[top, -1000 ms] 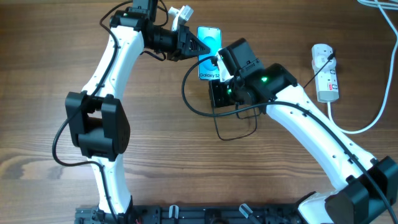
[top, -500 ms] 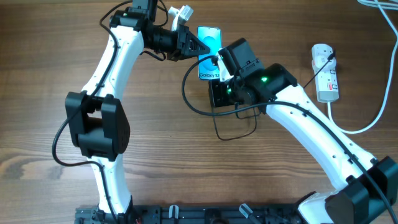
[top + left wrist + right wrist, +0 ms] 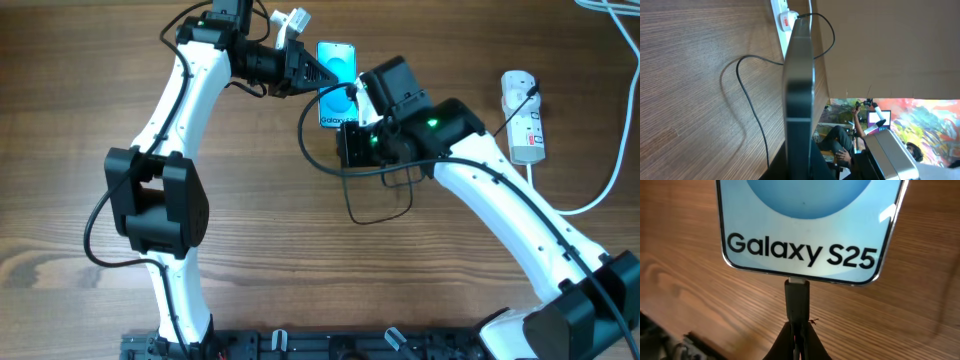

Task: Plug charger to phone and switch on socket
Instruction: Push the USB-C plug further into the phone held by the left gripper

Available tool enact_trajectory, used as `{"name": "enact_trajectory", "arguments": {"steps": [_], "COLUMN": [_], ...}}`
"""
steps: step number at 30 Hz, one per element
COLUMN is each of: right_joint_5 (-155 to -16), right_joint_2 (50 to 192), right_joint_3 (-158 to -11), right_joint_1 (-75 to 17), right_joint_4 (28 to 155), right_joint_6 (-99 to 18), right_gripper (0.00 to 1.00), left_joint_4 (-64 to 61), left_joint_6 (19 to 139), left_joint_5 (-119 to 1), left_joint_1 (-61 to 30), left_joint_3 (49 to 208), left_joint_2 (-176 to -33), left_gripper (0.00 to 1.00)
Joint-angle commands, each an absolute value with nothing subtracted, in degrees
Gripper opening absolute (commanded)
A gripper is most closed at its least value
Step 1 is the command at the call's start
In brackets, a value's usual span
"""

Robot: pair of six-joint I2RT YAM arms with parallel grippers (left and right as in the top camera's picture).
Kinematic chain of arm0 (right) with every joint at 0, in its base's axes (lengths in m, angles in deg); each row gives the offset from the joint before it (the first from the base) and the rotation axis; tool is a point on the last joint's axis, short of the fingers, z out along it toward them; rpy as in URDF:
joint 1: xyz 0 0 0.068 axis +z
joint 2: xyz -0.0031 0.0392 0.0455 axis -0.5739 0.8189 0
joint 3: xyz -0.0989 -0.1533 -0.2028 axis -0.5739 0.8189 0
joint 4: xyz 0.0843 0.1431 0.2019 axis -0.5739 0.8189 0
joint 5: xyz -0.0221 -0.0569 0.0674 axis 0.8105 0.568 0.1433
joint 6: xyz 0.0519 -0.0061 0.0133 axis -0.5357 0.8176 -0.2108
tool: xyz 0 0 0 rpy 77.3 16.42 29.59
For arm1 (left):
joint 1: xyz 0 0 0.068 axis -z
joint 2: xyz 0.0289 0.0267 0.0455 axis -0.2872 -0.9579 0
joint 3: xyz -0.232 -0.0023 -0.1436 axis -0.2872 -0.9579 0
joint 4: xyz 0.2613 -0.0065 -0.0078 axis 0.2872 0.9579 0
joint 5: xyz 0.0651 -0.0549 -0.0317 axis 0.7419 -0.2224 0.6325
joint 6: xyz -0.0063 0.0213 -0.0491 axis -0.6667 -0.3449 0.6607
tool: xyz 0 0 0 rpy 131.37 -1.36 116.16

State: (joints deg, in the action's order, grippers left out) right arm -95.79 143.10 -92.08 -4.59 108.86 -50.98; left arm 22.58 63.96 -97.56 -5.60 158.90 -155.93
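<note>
The phone [image 3: 338, 58], turquoise screen up, is gripped at its side by my left gripper [image 3: 322, 76]. In the left wrist view it shows edge-on [image 3: 799, 90] between the jaws [image 3: 800, 172]. My right gripper [image 3: 350, 122] is shut on the charger's black connector [image 3: 797, 297]. The connector's tip meets the middle of the phone's bottom edge, under the "Galaxy S25" text [image 3: 800, 252]; how deep it sits I cannot tell. The gripper's fingertips [image 3: 799, 337] pinch the connector's rear. The thin black cable [image 3: 352, 212] loops below the right wrist. The white socket [image 3: 525, 118] lies at the right.
A thick white lead [image 3: 600, 200] curves from the socket toward the table's right edge. The charger's plug sits in the socket's upper end [image 3: 520, 88]. The socket also shows in the left wrist view [image 3: 782, 15]. Both arms crowd the top middle of the wooden table.
My right gripper has moved a little up and to the right with the connector, closer to the phone's bottom edge. The left arm and phone have stayed still.
</note>
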Motion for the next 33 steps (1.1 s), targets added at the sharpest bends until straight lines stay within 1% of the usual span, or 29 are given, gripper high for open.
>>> {"name": "enact_trajectory", "arguments": {"steps": [1, 8, 12, 17, 20, 26, 29, 33], "right_joint_5": [-100.25, -99.90, -95.06, -91.87, -91.87, -91.87, -91.87, -92.70], "right_joint_2": [143.74, 143.74, 143.74, 143.74, 143.74, 143.74, 143.74, 143.74], "right_joint_3": [-93.06, -93.06, -93.06, -93.06, -93.06, -93.06, -93.06, -93.06], "right_joint_1": [-6.18, -6.18, -6.18, -6.18, -6.18, -6.18, -6.18, -6.18], "right_joint_4": [107.05, 105.69, 105.06, 104.44, 103.57, 102.43, 102.52, 103.22], "right_joint_6": [-50.72, -50.96, -51.22, -49.93, -48.77, -48.82, -48.82, -48.75], "right_gripper": [0.05, 0.05, 0.07, 0.07, 0.07, 0.09, 0.11, 0.21], "left_joint_4": [22.92, 23.23, 24.21, 24.89, 25.24, 25.90, 25.88, 25.85], "left_joint_6": [62.38, 62.41, 62.38, 62.38, 62.41, 62.38, 62.38, 62.45], "left_joint_5": [-100.64, -100.64, -100.64, -100.64, -100.69, -101.50, -101.47, -98.92], "left_joint_1": [-5.60, -5.60, -5.60, -5.60, -5.60, -5.60, -5.60, -5.62], "left_joint_3": [159.07, 159.07, 159.07, 159.07, 159.07, 159.07, 159.07, 159.07], "left_joint_2": [-154.02, -154.02, -154.02, -154.02, -154.02, -154.02, -154.02, -154.02], "left_gripper": [0.04, 0.04, 0.04, 0.04, 0.04, 0.04, 0.04, 0.04]}}
